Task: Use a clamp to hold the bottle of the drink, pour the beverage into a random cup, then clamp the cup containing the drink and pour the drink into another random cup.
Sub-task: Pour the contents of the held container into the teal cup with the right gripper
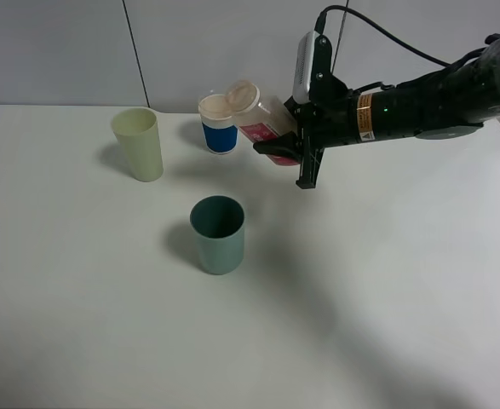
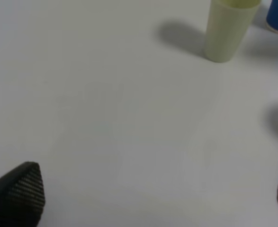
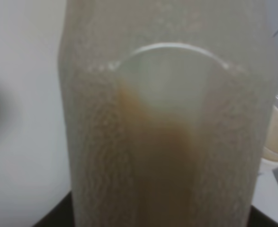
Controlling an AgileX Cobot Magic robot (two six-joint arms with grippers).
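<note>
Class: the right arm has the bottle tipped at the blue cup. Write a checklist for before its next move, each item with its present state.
1. Right gripper shut on the bottle: ok.
2. Bottle mouth at the rim of the blue cup: ok.
3. Drink landing in the blue cup: cannot tell.
4. Teal cup and pale cup upright: ok.
5. Left gripper open, holding nothing: ok.

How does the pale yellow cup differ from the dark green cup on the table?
The pale yellow cup is light in colour; the dark green cup is deep teal. The pale yellow cup looks taller and slimmer, the dark green cup shorter and wider. The pale yellow cup stands further back, the dark green cup nearer the camera. Both stand upright with open tops.
</note>
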